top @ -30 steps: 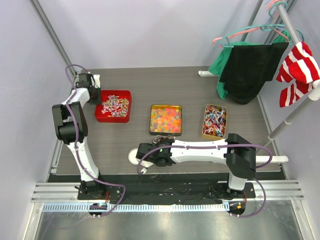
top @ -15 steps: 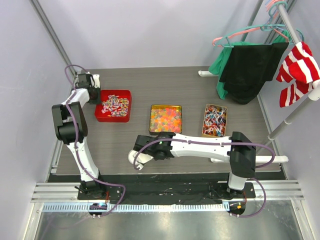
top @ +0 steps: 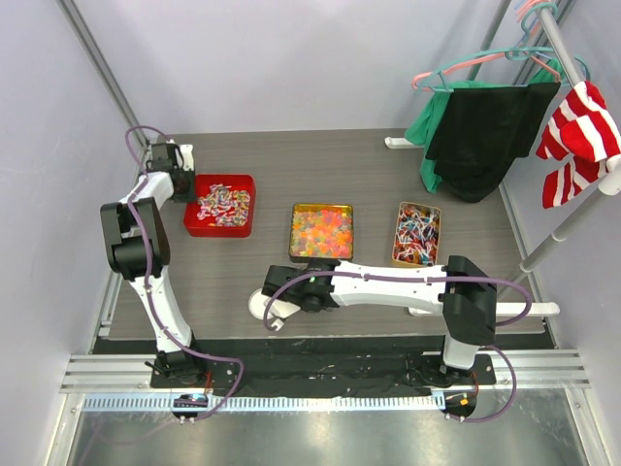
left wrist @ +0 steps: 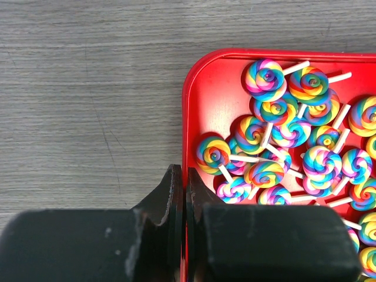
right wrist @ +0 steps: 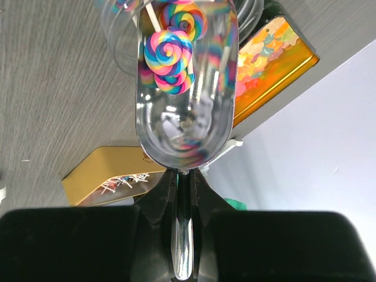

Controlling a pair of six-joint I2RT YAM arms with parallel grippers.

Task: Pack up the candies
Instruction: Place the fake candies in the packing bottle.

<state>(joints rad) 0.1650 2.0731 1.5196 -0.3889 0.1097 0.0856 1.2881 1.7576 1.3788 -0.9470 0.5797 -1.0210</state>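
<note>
At left, lollipops [left wrist: 264, 79] in red tray [left wrist: 202, 76], more in metal scoop [right wrist: 182, 129]

grey wood-look table [top: 262, 155] with a red tray [top: 225, 179] on the left, then the middle gold tin [top: 292, 233] and the right gold tin [top: 417, 204] in a row beside it. clothes rack [top: 558, 228] at the far right: black top [top: 480, 131] on a hanger, green one [top: 424, 121] tucked behind it, red-and-white striped thing [top: 572, 146] hanging further right. near edge has a shiny metal scoop [right wrist: 188, 117], tip at a clear round tub [top: 256, 309].
</note>
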